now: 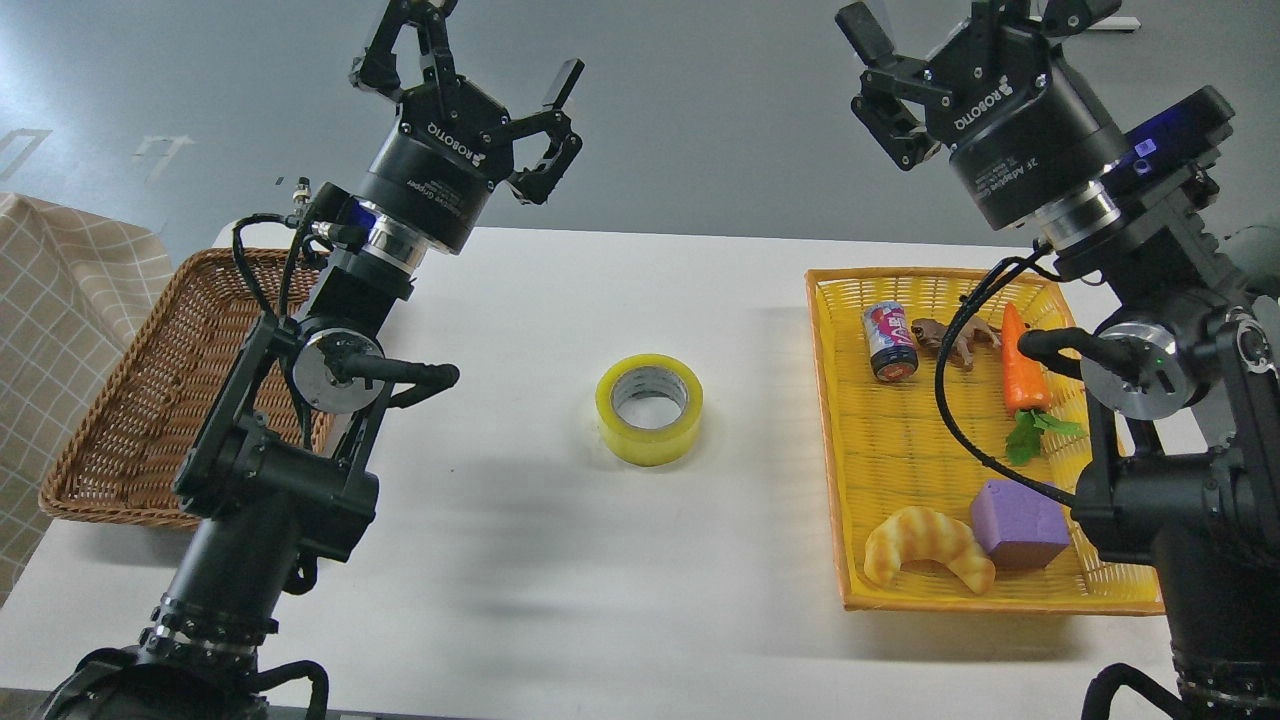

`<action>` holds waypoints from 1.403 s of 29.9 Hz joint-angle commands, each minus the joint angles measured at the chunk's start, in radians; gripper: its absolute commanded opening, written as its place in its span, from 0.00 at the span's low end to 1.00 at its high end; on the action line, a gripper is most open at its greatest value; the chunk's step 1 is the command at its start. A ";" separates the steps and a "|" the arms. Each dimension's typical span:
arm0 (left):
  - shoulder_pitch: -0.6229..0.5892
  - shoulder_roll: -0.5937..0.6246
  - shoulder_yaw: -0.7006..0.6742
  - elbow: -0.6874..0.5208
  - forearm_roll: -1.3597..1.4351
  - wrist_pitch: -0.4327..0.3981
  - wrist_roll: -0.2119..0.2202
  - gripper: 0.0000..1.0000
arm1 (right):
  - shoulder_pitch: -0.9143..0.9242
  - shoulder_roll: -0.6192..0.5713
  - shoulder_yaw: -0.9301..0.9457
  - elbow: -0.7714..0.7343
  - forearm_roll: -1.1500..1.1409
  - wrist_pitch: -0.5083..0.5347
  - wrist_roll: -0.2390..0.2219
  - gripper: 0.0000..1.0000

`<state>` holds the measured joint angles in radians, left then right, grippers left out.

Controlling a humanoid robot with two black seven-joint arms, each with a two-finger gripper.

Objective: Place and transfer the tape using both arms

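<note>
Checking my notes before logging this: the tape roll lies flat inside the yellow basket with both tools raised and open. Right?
Not quite. The head view shows the tape lying flat on the white table, between the two baskets, not in the yellow basket. Both the left tool and the right tool are raised and open.

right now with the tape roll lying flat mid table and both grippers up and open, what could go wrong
1. The translucent yellow tape roll with a grey-white core lies flat on the smooth white table, so a grasp might push it sliding rather than lift it.
2. The black left gripper and black right gripper both hang open high above; reaching the centre together could make them collide.
3. The right arm's cable hangs over the yellow plastic basket and might snag the orange toy carrot.
</note>
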<state>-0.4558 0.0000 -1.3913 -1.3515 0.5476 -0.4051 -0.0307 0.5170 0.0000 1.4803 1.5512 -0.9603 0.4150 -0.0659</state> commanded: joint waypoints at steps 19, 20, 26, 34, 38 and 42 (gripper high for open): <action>-0.008 0.000 0.003 -0.003 0.002 0.002 0.011 0.98 | -0.020 0.000 0.000 0.000 -0.002 -0.001 0.000 1.00; -0.008 0.000 0.003 -0.003 0.002 0.000 0.011 0.98 | -0.021 0.000 -0.002 0.000 0.000 -0.002 0.000 1.00; -0.004 0.000 0.003 -0.003 0.003 -0.003 0.009 0.98 | -0.021 0.000 -0.002 0.000 -0.002 -0.001 0.000 1.00; -0.023 0.000 0.037 0.003 0.142 0.014 -0.032 0.98 | -0.023 0.000 -0.002 0.000 -0.002 -0.001 0.000 1.00; -0.052 0.015 0.136 0.035 0.654 0.153 -0.098 0.98 | -0.032 0.000 0.000 0.000 -0.002 -0.002 0.000 1.00; -0.084 0.020 0.251 0.081 0.893 0.259 -0.139 0.98 | -0.035 0.000 0.003 0.001 -0.002 -0.002 0.000 1.00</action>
<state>-0.5188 0.0174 -1.2127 -1.2928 1.2909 -0.1897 -0.1462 0.4824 0.0000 1.4819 1.5510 -0.9616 0.4139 -0.0659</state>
